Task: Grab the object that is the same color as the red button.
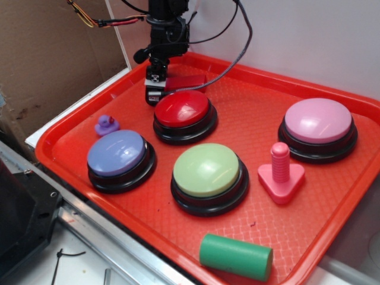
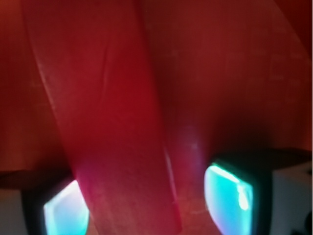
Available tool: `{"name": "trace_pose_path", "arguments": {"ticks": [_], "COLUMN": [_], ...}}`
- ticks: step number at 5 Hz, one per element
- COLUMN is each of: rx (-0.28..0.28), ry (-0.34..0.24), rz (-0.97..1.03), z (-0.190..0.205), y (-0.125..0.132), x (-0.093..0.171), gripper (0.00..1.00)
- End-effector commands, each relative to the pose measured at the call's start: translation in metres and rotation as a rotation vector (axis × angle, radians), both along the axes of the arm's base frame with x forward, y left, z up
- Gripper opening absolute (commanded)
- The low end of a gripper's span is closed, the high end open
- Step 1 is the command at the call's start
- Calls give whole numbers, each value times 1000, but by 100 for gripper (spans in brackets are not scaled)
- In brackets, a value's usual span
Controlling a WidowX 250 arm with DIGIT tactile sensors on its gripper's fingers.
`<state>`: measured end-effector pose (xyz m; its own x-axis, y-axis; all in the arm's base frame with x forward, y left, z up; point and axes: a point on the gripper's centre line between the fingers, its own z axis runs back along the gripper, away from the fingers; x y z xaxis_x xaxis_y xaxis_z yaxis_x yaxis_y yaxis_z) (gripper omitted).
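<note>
half done by my read: tool [image 1: 155, 89] is down at the tray's [image 1: 332, 202] back, jaws spread either side of the red block [image 1: 189, 82] behind the red button [image 1: 183, 109], not clenched, lift left.

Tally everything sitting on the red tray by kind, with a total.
Round dome buttons: 4, red, purple, light green, pink
Red rectangular block: 1
Small purple rubber duck: 1
Pink plastic bolt on triangular base: 1
Green cylinder: 1
Total: 8
</note>
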<state>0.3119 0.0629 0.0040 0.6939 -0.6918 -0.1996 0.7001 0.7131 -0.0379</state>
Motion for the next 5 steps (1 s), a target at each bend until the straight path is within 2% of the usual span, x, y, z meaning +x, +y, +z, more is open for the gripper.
{"name": "trace_pose_path", "arguments": {"ticks": [1,2,3,4,5], "rx": [0,-78,-101,-88,-104], "ry": [0,-41,-36,-28,-14], "rz": [0,2,18,22,5], "z": [0,17,14,12,10], "y": [0,0,3,3,1], "x": [0,-13,-16,-15,-16], "gripper": [0,0,0,0,0]}}
